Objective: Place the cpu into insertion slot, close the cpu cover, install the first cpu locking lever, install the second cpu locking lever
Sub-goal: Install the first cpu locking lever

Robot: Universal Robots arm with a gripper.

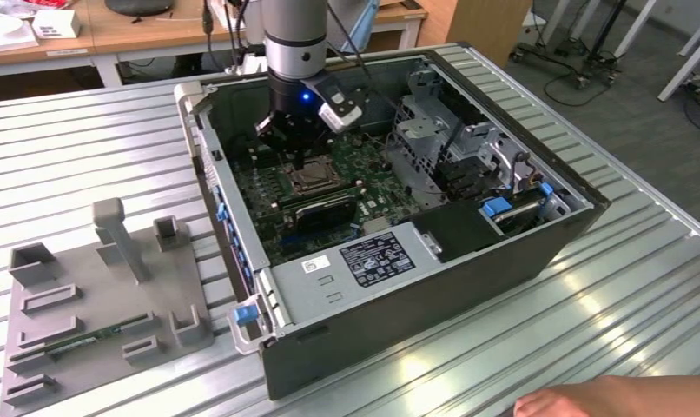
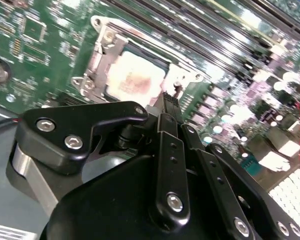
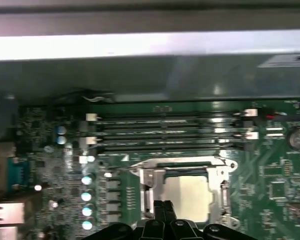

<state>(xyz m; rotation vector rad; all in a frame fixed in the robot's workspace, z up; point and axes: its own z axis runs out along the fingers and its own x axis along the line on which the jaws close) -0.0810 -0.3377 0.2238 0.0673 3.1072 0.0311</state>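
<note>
Gripper (image 3: 162, 209) with fingers pressed tight together, holding nothing, over a green board (image 3: 272, 172). Just beyond the fingertips, the cpu (image 3: 189, 196) lies flat under the closed silvery cover (image 3: 148, 183), showing through its cut-out. Memory slots (image 3: 165, 133) lie farther beyond.

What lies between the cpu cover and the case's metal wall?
In the first wrist view, the long memory slots lie on the green board between the cpu cover and the case wall.
</note>
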